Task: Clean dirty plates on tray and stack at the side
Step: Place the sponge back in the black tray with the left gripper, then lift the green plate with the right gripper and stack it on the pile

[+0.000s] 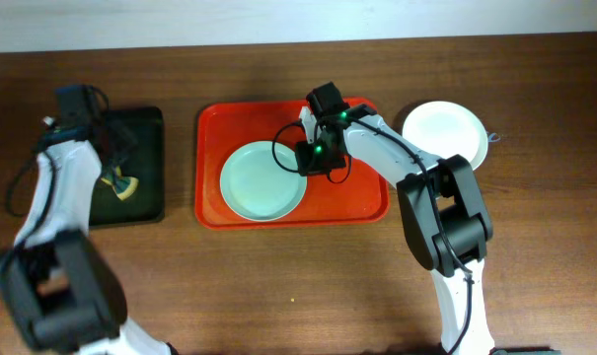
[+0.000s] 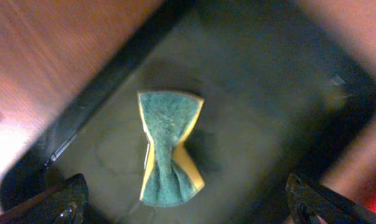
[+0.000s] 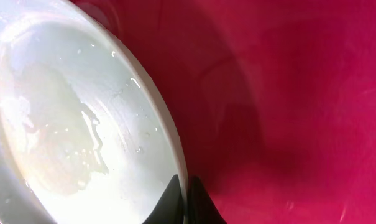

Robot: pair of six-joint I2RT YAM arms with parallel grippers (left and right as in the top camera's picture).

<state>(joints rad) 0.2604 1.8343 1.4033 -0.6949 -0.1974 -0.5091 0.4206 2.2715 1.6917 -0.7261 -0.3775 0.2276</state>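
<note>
Pinching the rim of the mint plate (image 3: 63, 124), the right fingers (image 3: 173, 202) sit closed almost together, the thin edge caught between their two dark tips. That plate is wet: droplets bead along its inner slope and a yellowish film spreads over its bowl. Behind it runs the red floor of the tray (image 3: 287, 93). From overhead, the plate lies in the left and middle part of the tray, with the right fingers at its right-hand rim; whether that edge is raised off the tray cannot be told.

Over on the left, the left fingers (image 2: 66, 202) are spread wide and hold nothing. They hang above the black tray (image 2: 268, 74), where a sponge (image 2: 169, 149) lies apart from them, green face up with a yellow edge showing, squeezed narrow at its waist.

Farther out, a white plate (image 1: 444, 133) rests on the counter (image 1: 278, 296) just beside the tray's far right corner. A strip of bare counter separates the two trays.
</note>
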